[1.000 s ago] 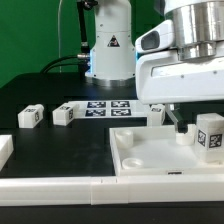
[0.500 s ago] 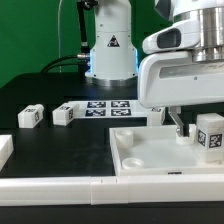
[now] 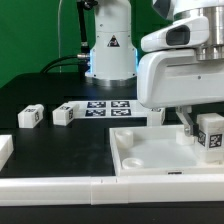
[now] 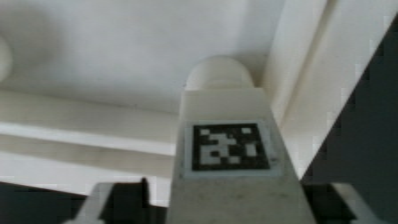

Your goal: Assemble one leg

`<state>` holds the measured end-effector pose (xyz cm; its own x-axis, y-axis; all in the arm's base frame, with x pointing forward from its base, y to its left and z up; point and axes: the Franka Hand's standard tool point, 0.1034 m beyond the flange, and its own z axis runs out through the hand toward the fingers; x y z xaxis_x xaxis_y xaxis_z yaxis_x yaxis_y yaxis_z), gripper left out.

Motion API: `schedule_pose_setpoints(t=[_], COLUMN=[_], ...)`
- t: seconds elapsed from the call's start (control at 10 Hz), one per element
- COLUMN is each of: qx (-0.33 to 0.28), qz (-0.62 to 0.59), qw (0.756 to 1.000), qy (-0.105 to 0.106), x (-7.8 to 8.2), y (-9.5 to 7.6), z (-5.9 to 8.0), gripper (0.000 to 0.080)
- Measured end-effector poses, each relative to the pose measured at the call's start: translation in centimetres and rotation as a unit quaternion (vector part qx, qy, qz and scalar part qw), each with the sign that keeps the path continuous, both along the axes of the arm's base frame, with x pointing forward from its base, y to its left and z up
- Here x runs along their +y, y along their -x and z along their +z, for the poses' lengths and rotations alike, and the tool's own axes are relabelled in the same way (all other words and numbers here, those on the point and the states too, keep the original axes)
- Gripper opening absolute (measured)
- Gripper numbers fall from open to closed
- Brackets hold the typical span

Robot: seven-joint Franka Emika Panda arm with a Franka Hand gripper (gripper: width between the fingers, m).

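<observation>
A white leg (image 3: 210, 136) with a black-and-white tag stands upright at the right corner of the large white rimmed panel (image 3: 145, 158). My gripper (image 3: 200, 124) is low over that corner. One finger (image 3: 187, 121) hangs just beside the leg on the exterior view's left, and the other is hidden. In the wrist view the same leg (image 4: 226, 130) stands between the two fingers (image 4: 121, 201), with a gap only on its left side. The gripper (image 4: 228, 206) is open around it and not touching it.
Two more loose legs (image 3: 30, 116) (image 3: 64, 114) lie at the left, and another (image 3: 157, 114) lies behind the panel. The marker board (image 3: 105, 106) lies at the back centre. A long white border strip (image 3: 60, 186) runs along the front. The arm's base (image 3: 108, 45) stands behind.
My gripper has turned almost in place, its visible finger still close beside the standing leg. The leg and the other parts have not moved.
</observation>
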<state>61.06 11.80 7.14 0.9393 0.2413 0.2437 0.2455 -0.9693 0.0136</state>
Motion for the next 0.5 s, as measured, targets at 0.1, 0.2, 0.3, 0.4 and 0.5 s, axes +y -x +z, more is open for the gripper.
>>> schedule_pose_setpoints(t=[0.1,0.2,0.3,0.4,0.5], qx=[0.0,0.0,0.001,0.0,-0.006], qz=[0.0,-0.004,-0.022,-0.025,-0.087], qw=[1.0,1.0,1.0,1.0,0.996], qy=[0.0,-0.001,-0.006,-0.007,-0.023], x=[0.0,0.0,0.01,-0.02,-0.06], y=[0.0,0.0,0.01,-0.01,-0.04], z=[0.0,0.0,-0.01,-0.01,-0.03], gripper=[0.0291,0.0291,0.0291,0.0291,0.0291])
